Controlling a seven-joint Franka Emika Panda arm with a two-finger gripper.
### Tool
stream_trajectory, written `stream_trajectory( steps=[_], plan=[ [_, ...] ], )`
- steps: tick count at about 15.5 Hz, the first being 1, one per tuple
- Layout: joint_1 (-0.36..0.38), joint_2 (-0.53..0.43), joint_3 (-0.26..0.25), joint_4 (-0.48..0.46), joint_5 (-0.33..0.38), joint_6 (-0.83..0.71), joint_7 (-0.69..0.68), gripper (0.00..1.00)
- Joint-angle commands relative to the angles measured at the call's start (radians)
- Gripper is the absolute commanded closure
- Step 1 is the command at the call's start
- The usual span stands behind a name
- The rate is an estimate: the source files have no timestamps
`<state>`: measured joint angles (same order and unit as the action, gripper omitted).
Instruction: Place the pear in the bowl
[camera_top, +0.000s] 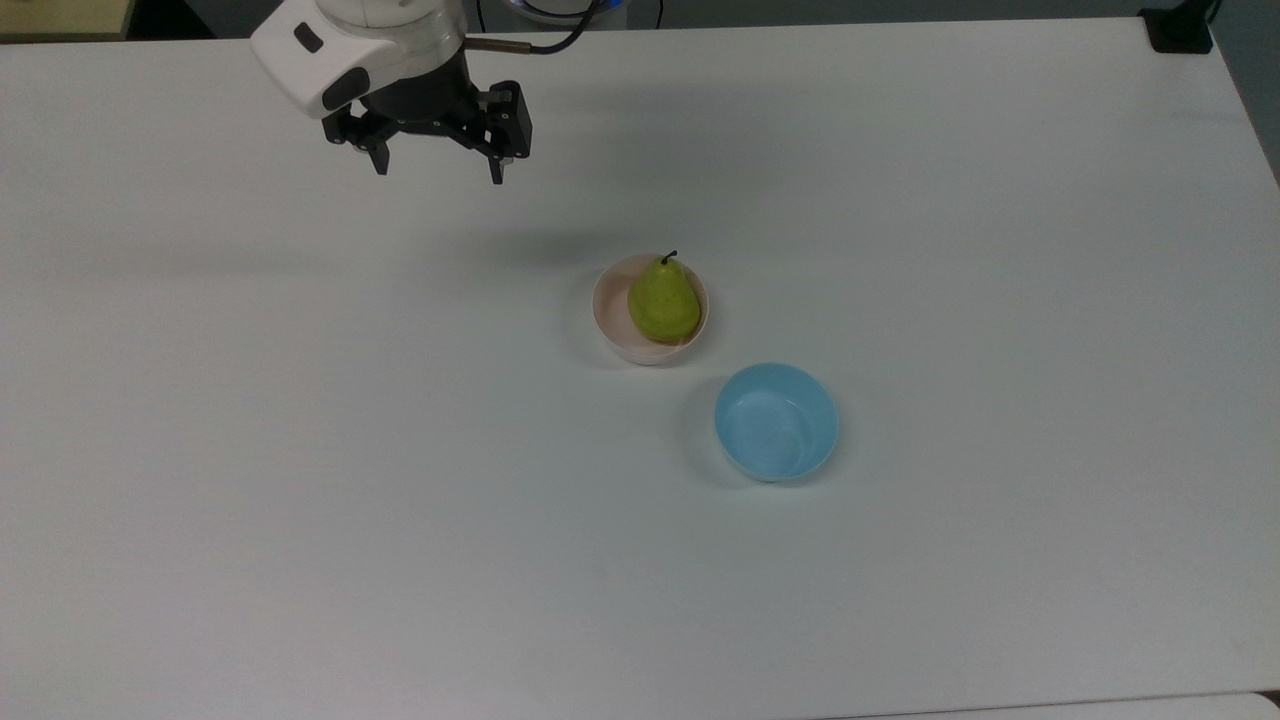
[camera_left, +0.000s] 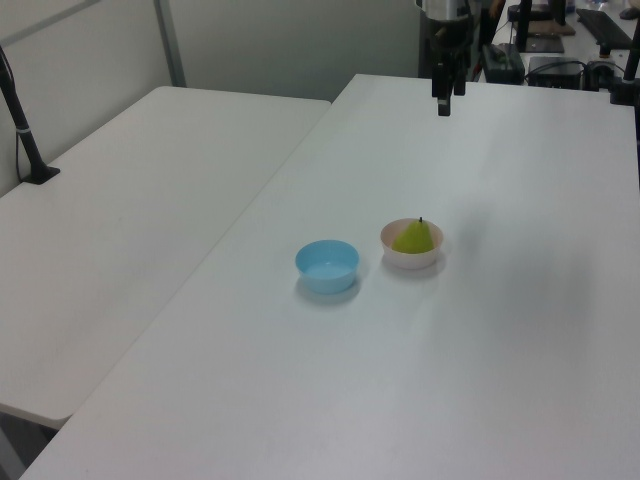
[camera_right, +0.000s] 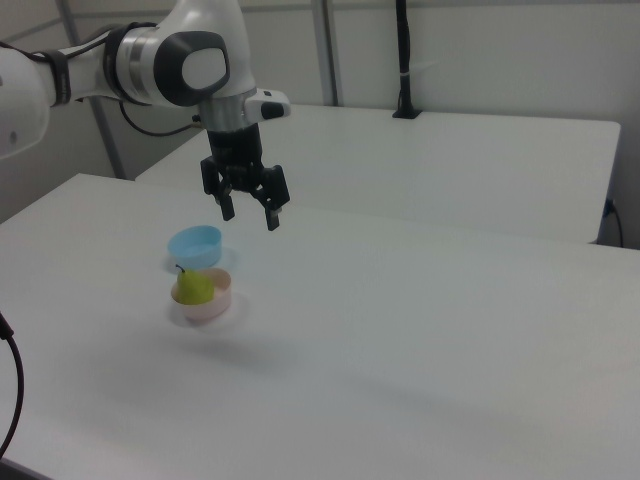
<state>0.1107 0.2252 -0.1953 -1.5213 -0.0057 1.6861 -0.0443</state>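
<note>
Top view: pear (camera_top: 663, 303) half hides bowl (camera_top: 612, 322); hand (camera_top: 437, 173) open.

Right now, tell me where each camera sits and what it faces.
Top view: high above the table, looking down; end effector open at upper left.
Left view: beside the table, blue bowl nearer than pink bowl; end effector at top.
Right view: opposite side, pear nearer.
All share the pear in the pink bowl.

lt blue bowl (camera_top: 777, 421) (upright), white table (camera_top: 300, 450), 2nd table (camera_left: 130, 200)
</note>
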Motion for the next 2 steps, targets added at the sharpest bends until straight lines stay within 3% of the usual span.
stream_trajectory(
  steps=[1, 2],
  plan=[
    [0.004, -0.021, -0.01, 0.001, -0.014, -0.016, 0.021, 0.0],
    [0.004, -0.024, -0.013, 0.0, -0.014, -0.016, 0.021, 0.0]
  ],
)
